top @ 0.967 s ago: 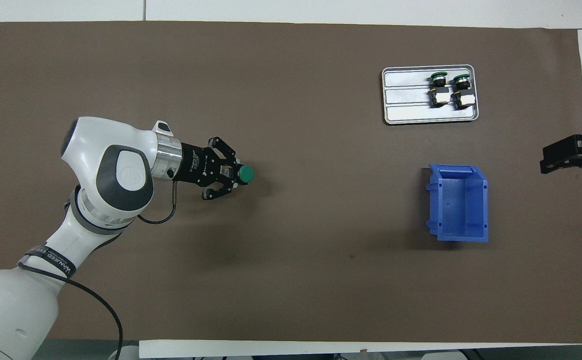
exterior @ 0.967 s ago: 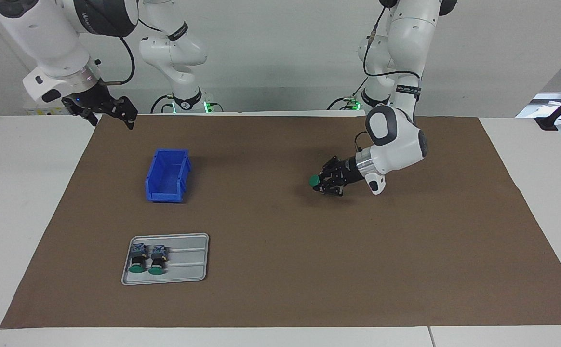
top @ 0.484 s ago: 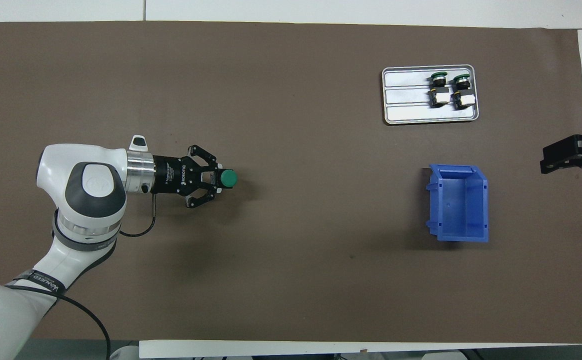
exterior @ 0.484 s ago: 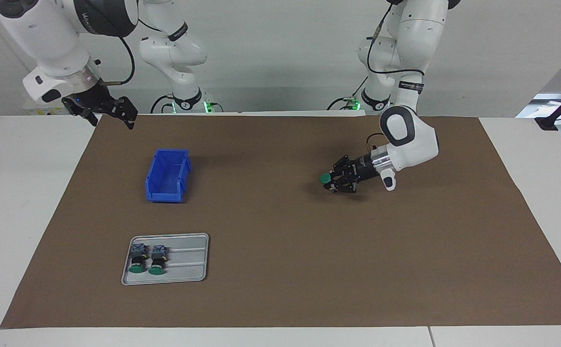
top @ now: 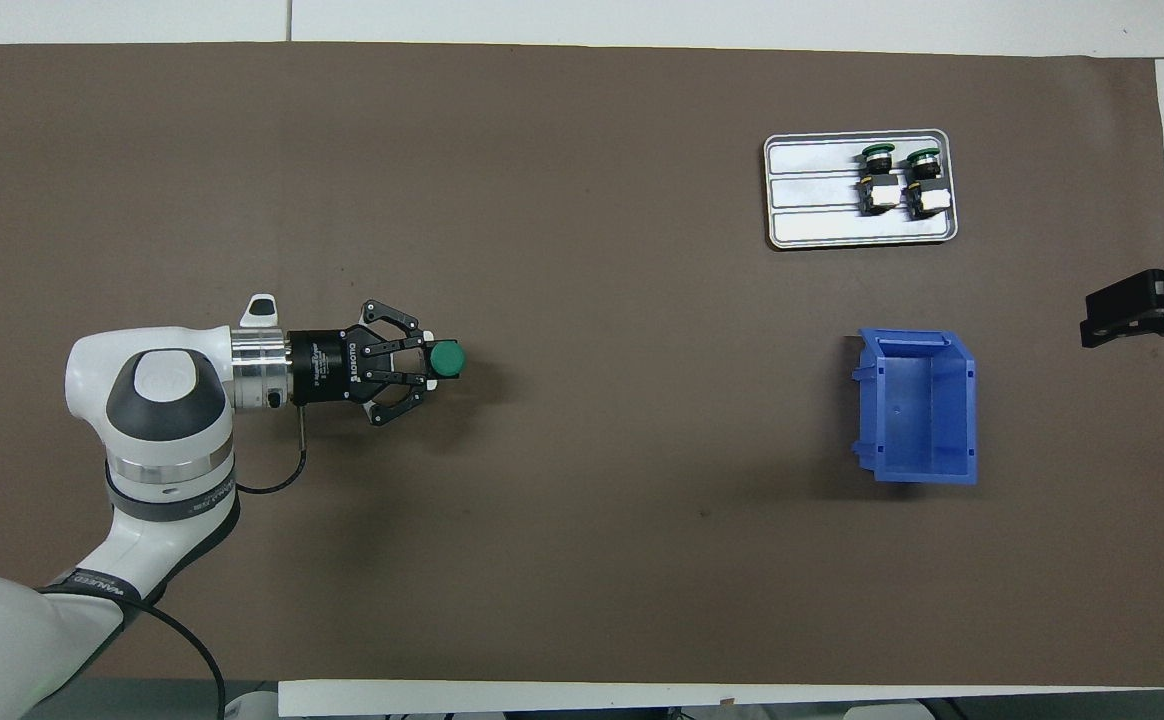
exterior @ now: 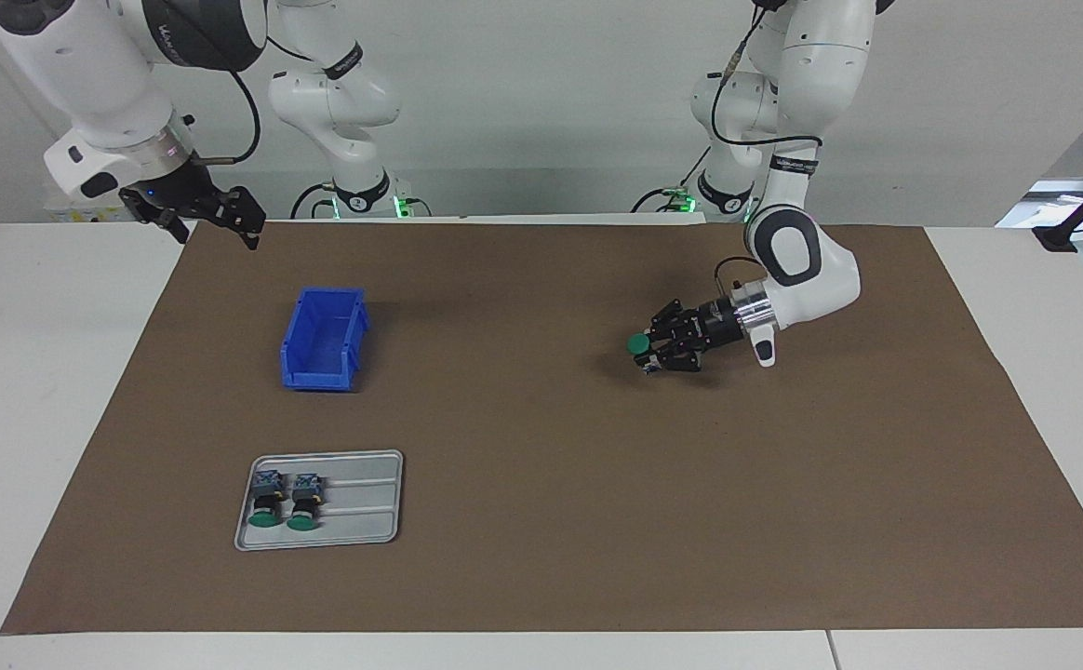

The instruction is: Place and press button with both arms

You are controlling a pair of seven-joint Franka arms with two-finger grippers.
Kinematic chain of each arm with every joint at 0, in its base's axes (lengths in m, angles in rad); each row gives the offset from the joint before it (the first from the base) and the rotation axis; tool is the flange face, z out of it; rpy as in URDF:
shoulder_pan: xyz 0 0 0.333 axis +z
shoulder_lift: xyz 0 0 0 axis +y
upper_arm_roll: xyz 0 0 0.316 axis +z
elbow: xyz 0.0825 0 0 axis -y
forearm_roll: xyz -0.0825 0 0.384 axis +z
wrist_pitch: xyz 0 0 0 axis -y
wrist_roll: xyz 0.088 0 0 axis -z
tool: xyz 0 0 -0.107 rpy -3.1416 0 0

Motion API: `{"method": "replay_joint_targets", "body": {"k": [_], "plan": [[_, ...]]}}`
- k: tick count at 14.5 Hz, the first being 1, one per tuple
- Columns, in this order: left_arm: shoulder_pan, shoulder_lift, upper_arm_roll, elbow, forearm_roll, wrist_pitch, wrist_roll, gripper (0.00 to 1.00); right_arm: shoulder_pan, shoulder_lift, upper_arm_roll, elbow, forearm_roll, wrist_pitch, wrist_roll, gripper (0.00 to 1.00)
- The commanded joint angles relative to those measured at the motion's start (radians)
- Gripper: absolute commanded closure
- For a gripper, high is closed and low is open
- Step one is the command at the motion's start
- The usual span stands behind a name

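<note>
My left gripper (exterior: 650, 351) is clamped on the green-capped grey-blue push-button (exterior: 637, 344), low over the brown mat (exterior: 541, 558) near my left arm's end; right gripper (exterior: 202, 212) waits open. Slantwise grip: it may tip when released.

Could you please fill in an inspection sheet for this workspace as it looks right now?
Surface: brown mat over a white table.
Job's things: one green-capped button held cap up in the left end effector; two more buttons lying side by side on a grey tray; blue bin, nothing seen inside, nearer the robots than the tray.
Clutter: nothing seen.
End effectors: left end effector shut on the button, low over the mat toward the left arm's end; right end effector open, raised over the mat's edge, waiting.
Cables: black cable looping at the left wrist.
Surroundings: plain grey wall.
</note>
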Motion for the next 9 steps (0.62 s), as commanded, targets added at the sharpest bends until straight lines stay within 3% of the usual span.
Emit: {"method": "replay_joint_targets", "body": {"k": [1, 9], "plan": [[0.010, -0.056, -0.003, -0.071, -0.089, -0.024, 0.056, 0.93, -0.003, -0.017, 0.001, -0.017, -0.009, 0.005, -0.022, 0.01], [-0.007, -0.036, -0.005, -0.117, -0.236, -0.033, 0.138, 0.93, -0.003, -0.017, 0.001, -0.017, -0.009, 0.005, -0.022, 0.01]]}}
